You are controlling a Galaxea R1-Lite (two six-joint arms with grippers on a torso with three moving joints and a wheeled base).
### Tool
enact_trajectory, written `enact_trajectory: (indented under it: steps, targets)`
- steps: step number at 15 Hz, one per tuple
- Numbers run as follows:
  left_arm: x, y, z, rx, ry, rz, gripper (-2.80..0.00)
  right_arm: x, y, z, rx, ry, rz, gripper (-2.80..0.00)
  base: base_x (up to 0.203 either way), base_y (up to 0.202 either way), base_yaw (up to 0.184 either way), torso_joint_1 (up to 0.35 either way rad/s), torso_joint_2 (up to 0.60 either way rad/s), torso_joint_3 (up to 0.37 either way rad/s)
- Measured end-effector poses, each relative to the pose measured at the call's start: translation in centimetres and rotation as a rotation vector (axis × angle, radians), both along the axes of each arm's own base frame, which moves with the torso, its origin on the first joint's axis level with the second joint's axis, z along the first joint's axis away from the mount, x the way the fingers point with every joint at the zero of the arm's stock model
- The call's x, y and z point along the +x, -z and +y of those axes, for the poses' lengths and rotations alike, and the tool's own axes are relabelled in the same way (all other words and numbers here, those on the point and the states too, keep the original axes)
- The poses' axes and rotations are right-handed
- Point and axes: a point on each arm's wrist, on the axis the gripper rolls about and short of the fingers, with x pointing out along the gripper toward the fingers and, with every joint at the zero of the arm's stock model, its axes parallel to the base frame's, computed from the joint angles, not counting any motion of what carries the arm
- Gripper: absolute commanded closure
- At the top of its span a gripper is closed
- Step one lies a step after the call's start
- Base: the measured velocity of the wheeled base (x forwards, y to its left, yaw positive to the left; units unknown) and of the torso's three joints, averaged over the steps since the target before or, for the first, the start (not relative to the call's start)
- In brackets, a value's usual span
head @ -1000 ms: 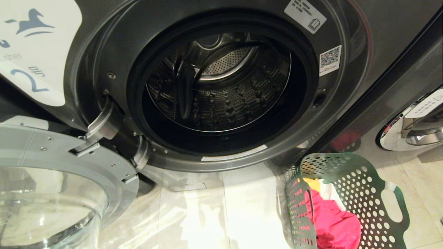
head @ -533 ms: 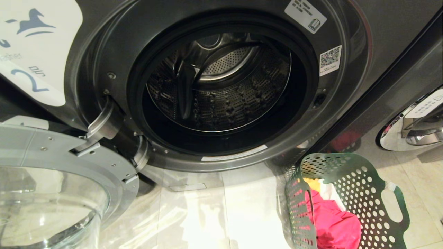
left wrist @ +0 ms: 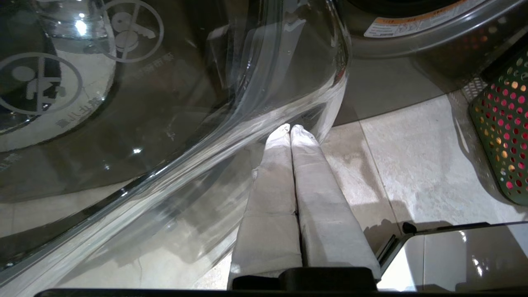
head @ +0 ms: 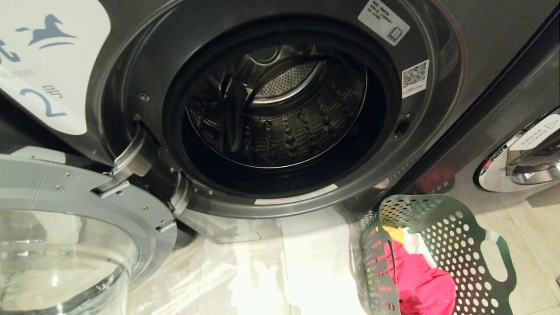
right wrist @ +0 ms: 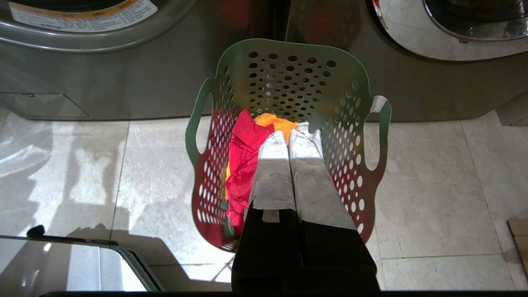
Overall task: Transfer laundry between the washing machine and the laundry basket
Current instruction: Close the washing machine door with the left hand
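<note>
Laundry sat heaped in the green laundry basket on the floor, just right of the washing machine, whose drum looked bare and door hung open. You had moved nothing yet. Your right gripper hovered above the basket, jaws pressed together; your left gripper, likewise closed, sat beside the door glass. Basket's bottom stayed hidden.

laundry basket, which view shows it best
Right wrist view: the whole laundry basket from above, laundry inside. Head view crops it at the frame's bottom edge; left wrist view catches one wall.
</note>
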Motion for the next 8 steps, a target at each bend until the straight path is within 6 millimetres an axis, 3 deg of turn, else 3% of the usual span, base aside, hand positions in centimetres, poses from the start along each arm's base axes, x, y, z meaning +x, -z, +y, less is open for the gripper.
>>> enact_trajectory:
  steps: [8]
  targets:
    - [0.0,-0.03,0.01,-0.012,-0.004,-0.002,0.0,0.0,0.01,0.01,-0.004,-0.002,0.001,0.0,0.0,0.0,0.0,0.003,0.0,0.197]
